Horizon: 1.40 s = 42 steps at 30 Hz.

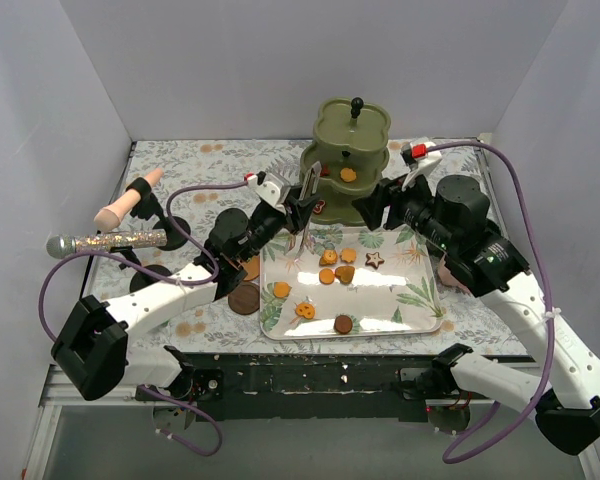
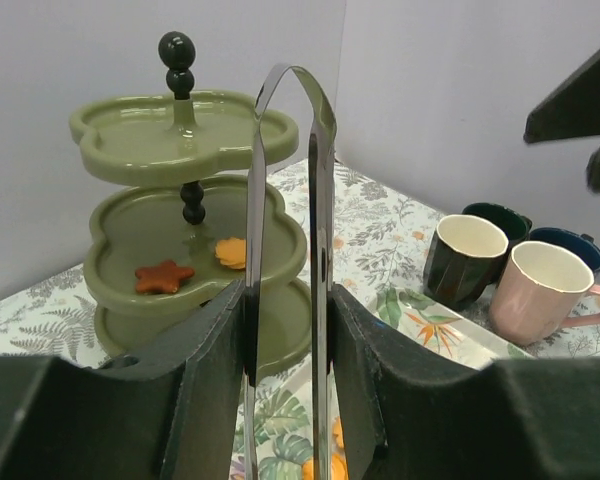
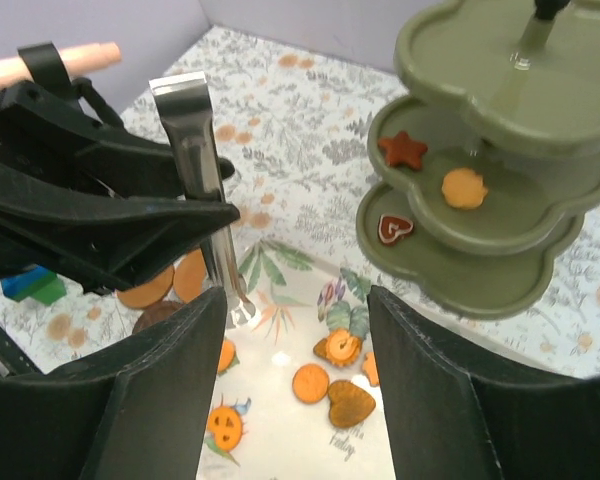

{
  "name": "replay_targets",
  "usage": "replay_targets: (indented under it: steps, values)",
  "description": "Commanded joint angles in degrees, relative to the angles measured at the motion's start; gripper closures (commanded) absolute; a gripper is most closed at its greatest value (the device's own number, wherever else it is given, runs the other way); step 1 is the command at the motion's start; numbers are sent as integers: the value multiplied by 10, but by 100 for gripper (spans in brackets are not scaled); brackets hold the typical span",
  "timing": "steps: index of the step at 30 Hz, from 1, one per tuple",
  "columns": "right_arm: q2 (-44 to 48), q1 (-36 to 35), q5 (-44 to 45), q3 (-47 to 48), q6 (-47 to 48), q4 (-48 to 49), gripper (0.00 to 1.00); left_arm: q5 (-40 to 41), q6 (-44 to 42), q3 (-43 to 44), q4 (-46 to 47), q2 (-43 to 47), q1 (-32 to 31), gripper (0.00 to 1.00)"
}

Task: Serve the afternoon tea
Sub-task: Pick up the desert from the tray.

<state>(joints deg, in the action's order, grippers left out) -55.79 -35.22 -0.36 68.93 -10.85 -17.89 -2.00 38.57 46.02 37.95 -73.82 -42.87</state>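
Observation:
The olive-green three-tier stand [image 1: 352, 160] with a black knob stands behind the leafy tray [image 1: 420, 300]. Its middle tier holds a star biscuit [image 3: 403, 149] and a round orange biscuit [image 3: 465, 187]; the bottom tier holds a heart biscuit [image 3: 394, 228]. Several orange and brown biscuits [image 1: 337, 270] lie on the tray. My left gripper [image 1: 298, 205] is shut on the metal tongs [image 2: 320, 200], whose tips hang over the tray's left part [image 3: 235, 300]. My right gripper [image 3: 295, 330] is open and empty above the tray biscuits.
Dark green [image 2: 465, 255], pink [image 2: 540, 290] and blue [image 2: 570, 248] mugs stand right of the tray, mostly hidden under the right arm in the top view. Brown coasters [image 1: 244, 298] lie left of the tray. A glittery microphone [image 1: 105, 242] sits on a holder at far left.

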Motion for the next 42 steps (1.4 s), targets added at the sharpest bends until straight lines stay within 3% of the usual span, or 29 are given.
replay_targets:
  steps: [1, 23, 42]
  values:
    - [28, 2, -10, -28, -17, 22, 34, 31, 4, -6, 19, 17, -5, 65]
    - [55, 2, -10, -70, -18, 16, 34, 96, 69, -234, 142, 155, -5, 60]
    - [49, 2, -23, -66, -30, 9, 35, 120, 52, -317, 218, 163, -5, 58]
